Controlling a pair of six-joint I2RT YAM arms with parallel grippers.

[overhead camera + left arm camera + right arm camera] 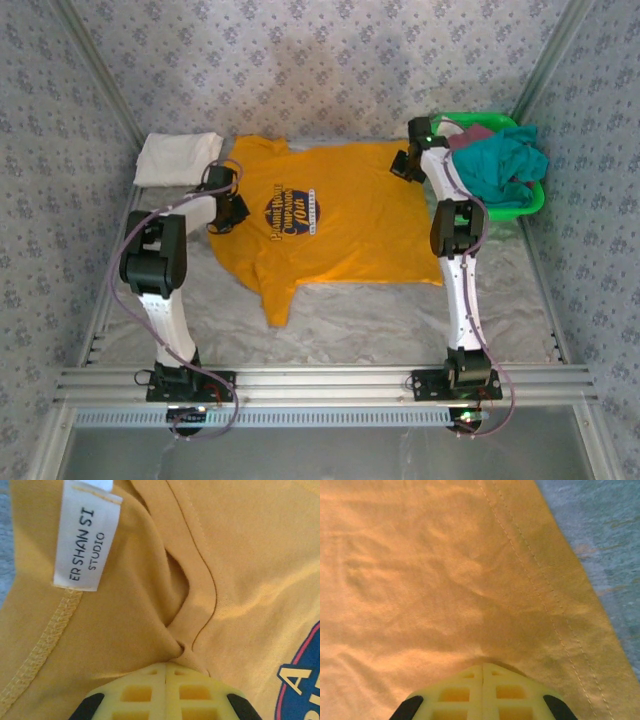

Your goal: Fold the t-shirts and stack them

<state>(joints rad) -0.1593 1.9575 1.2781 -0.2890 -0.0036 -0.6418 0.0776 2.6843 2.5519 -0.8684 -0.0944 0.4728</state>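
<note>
Mustard t-shirt (340,215) spread flat on the counter (400,320), print up.
We see the left jaws clamped on a collar pucker; the right jaws are together at the hem (any cloth between them is hidden).

The spread tee (340,215) lies flat mid-table (380,320), collar toward 9 o'clock, hem toward 3 o'clock, one sleeve toward 12 and the other toward 6. The folded tee (177,158) sits at its 10 o'clock in the far-left corner, just beside the far sleeve, and the basket (530,200) stands at its 2 o'clock in the far-right corner with heaped tees (505,160) in it, one draped over the rim. The left gripper (232,208) is on the collar at 9 o'clock, the right gripper (403,168) on the hem's far corner at 2 o'clock, between tee and basket.
</note>
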